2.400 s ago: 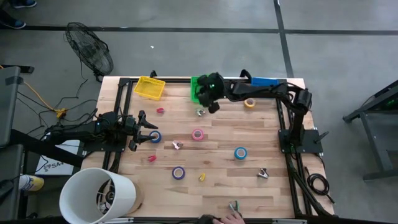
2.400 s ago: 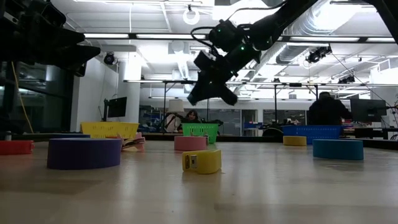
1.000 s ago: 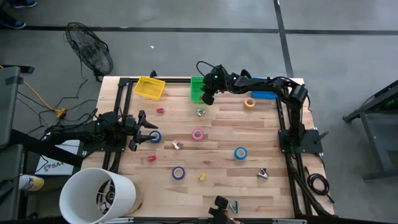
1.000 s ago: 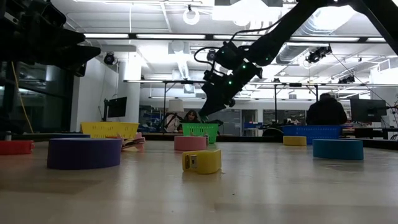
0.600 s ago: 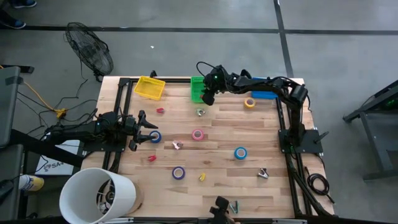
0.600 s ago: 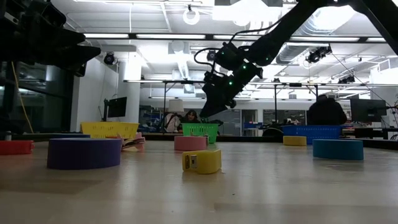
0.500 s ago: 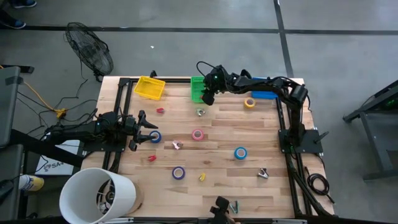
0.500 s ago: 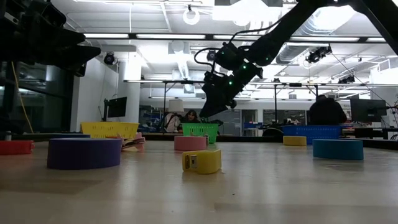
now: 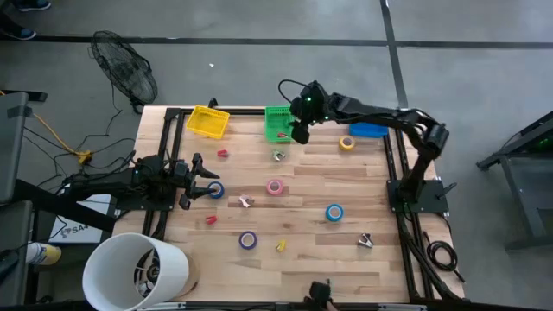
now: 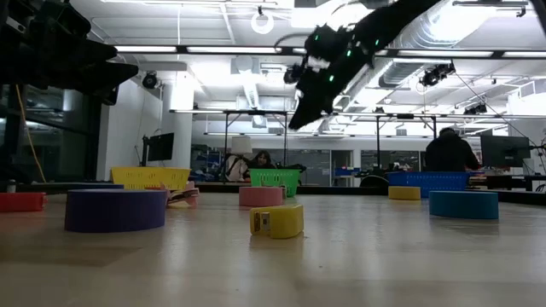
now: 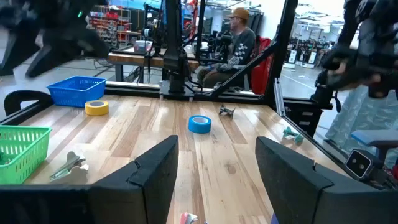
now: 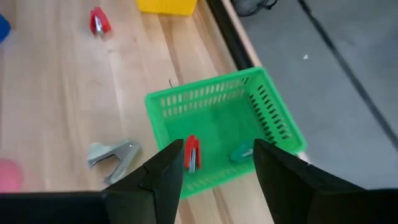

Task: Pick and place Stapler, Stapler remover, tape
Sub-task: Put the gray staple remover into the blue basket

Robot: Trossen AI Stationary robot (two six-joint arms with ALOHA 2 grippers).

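My right gripper [image 9: 299, 135] hangs open above the green basket [image 9: 278, 123] at the table's far edge, with nothing between its fingers [image 12: 217, 147]. In the basket lie a red stapler [image 12: 191, 153] and a teal piece [image 12: 241, 152]. A grey stapler remover [image 12: 112, 155] lies on the wood just beside the basket. Tape rolls lie flat on the table: yellow [image 9: 346, 142], pink [image 9: 275, 187], blue [image 9: 333, 212] and purple [image 9: 248, 239]. My left gripper [image 9: 204, 180] waits open and level at the left edge, next to another blue roll [image 9: 215, 190].
A yellow basket [image 9: 208, 121] and a blue basket [image 9: 370, 130] flank the green one along the far edge. Small staplers [image 9: 222, 154] [image 9: 211, 220] [image 9: 281, 246] and more removers [image 9: 365, 241] [image 9: 245, 201] are scattered about. A white bucket [image 9: 136, 269] stands at the near left corner.
My right gripper has risen well above the green basket and drawn back a little toward the table's right edge. It has opened and let a piece go into the basket; nothing else on the table has moved.
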